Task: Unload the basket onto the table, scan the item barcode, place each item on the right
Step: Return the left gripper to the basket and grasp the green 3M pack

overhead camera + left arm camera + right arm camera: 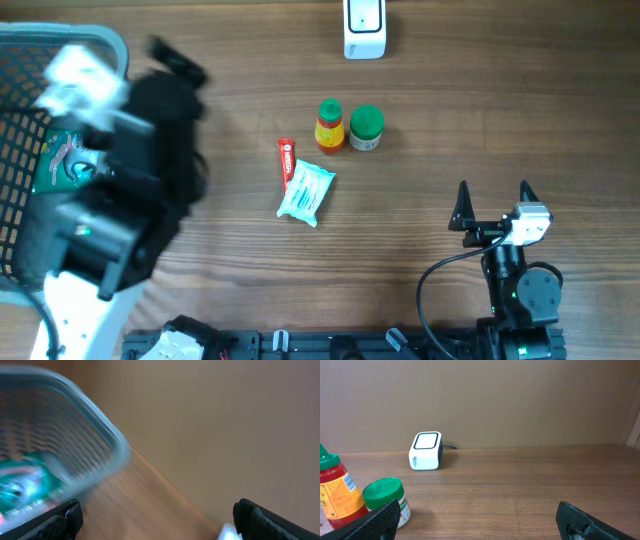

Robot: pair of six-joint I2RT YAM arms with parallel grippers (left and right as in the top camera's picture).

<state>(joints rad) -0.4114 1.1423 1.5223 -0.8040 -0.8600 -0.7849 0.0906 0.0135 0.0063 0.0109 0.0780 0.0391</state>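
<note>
Basket (18, 130) half off-frame, L arm (150, 170) blurry

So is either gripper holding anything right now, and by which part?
Nothing is held. The left gripper is open near the basket with nothing between its jaws; the right gripper is open and empty too.

wooden table (450, 130), grey mesh basket (92, 38) (far left)
</note>
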